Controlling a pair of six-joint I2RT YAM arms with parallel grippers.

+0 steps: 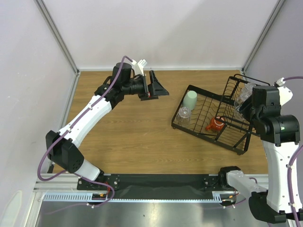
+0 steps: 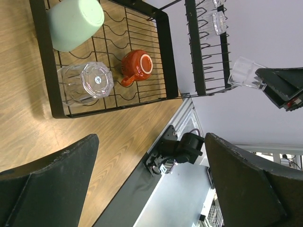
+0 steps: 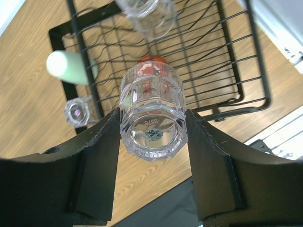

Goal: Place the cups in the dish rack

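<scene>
Presently held: clear faceted tumbler [image 3: 151, 109], clamped across its sides by my right end effector [image 3: 152, 137], base toward the lens, over the dish rack [image 2: 166, 54] at the right of the overhead frame.
Left end effector [image 2: 151, 141]: spread wide, empty, over the counter [image 1: 132, 132] at upper centre.
Already racked: mint cup [image 1: 190, 100], upturned tumbler [image 1: 183, 114] and orange-red mug [image 1: 215, 125] in the low tray; other clear tumblers [image 1: 245, 93] in the tall basket.
Risk: I judge the slick plastic could twist or slip in the grip.
Risk: an off-line descent could knock the racked tumblers or snag a wire.
Cause: crowded basket, transparent walls hard to judge.

Open tabletop [image 1: 128, 127] left of the dish rack [image 1: 204, 111] — inside, mint cup [image 1: 190, 100], tumbler [image 1: 183, 115] and mug [image 1: 215, 125] crowd its tray.
</scene>
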